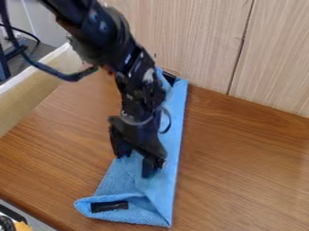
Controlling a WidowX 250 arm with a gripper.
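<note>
Gripper [136,161] hangs over the lower-middle part of a long blue folded cloth [175,158], fingers spread apart and pointing down at it; can't tell if they touch the fabric. Cloth lies on the brown wood table [241,158], running from the light wood-grain panel [202,40] at the back toward the near edge, with a diagonal fold and a black patch [109,206] at its near end, plus another dark patch [170,79] at the far end by the panel. Arm comes in from upper left, black cable [60,74] looping beside it, pale wooden board [30,92] along the table's left side.
</note>
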